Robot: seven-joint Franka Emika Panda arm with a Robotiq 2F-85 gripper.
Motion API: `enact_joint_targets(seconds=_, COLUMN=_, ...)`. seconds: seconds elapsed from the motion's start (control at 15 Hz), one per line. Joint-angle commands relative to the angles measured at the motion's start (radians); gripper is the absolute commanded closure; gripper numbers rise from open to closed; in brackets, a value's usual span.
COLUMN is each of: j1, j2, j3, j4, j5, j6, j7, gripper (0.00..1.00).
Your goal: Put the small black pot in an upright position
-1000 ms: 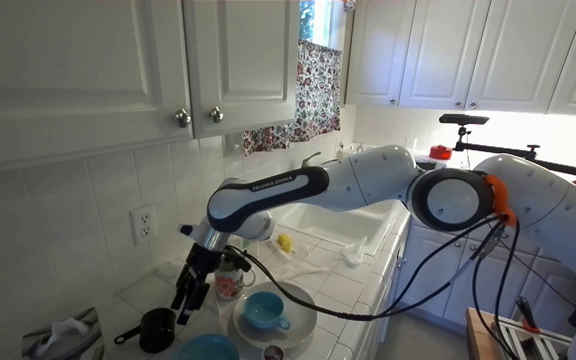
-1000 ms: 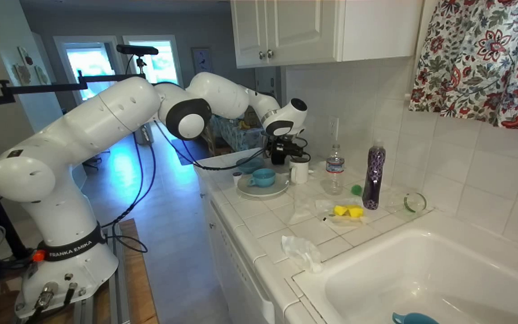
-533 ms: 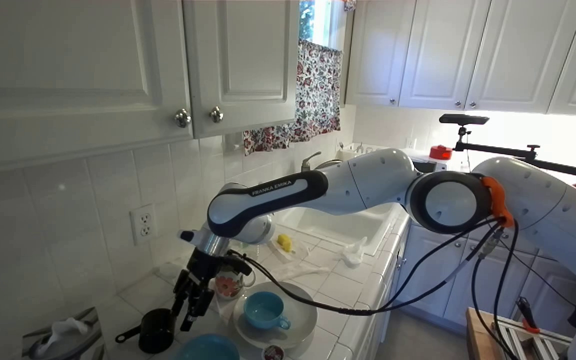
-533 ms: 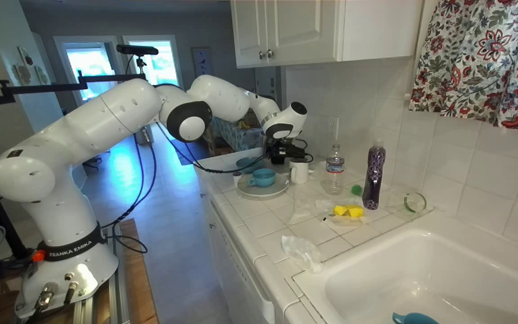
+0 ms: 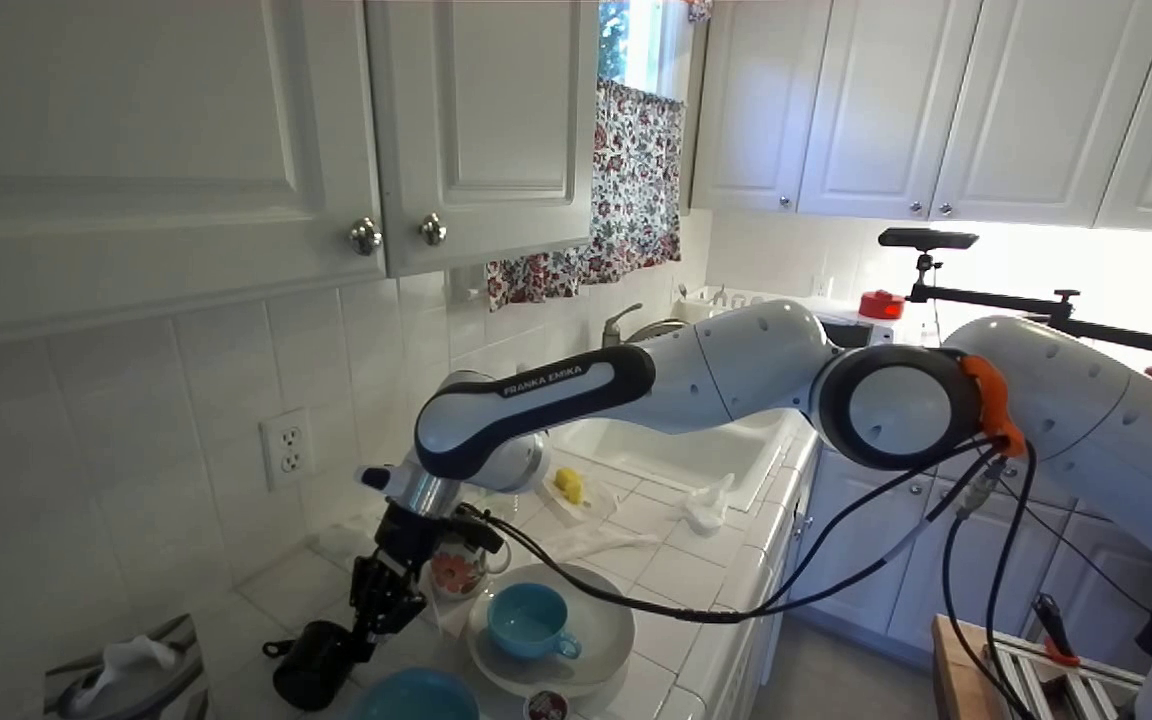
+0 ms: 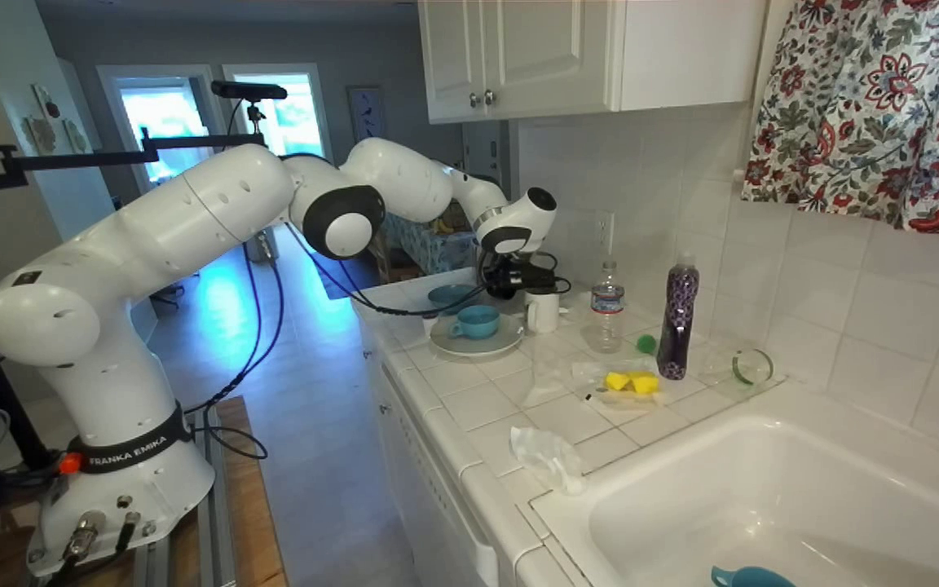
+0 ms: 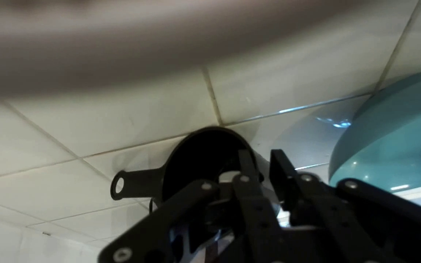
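Observation:
The small black pot (image 5: 311, 668) sits tilted on the tiled counter, its mouth end toward my gripper (image 5: 368, 640) and its short handle pointing left. In the wrist view the mouth of the pot (image 7: 199, 157) faces the camera. My gripper (image 7: 261, 157) straddles the pot's rim there: one fingertip is inside the mouth, the other outside the wall. A narrow gap shows between the fingers, and whether both press on the wall is unclear. In an exterior view the gripper (image 6: 510, 277) hides the pot.
A blue bowl (image 7: 397, 146) stands close beside the pot. Behind it are a grey plate (image 5: 601, 640) bearing a blue cup (image 5: 526, 618), and a flowered mug (image 5: 456, 572) right by the gripper. The tiled back wall (image 5: 236, 520) runs close alongside.
My gripper has come down slightly and its fingers have drawn much closer together in the last half second. The pot has turned and tilted toward the fingers, its handle swinging slightly up and right.

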Motion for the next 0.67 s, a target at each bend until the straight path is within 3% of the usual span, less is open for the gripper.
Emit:
enact_joint_targets(seconds=0.0, j1=0.006, j2=0.007, j3=-0.005, j4=0.017, j5=0.0, j6=-0.01, j7=-0.031, gripper=1.0)
enact_joint_targets(seconds=0.6, j1=0.084, j2=-0.061, j3=-0.11, j4=-0.031, j5=-0.124, j6=0.072, j7=-0.013, gripper=0.99)
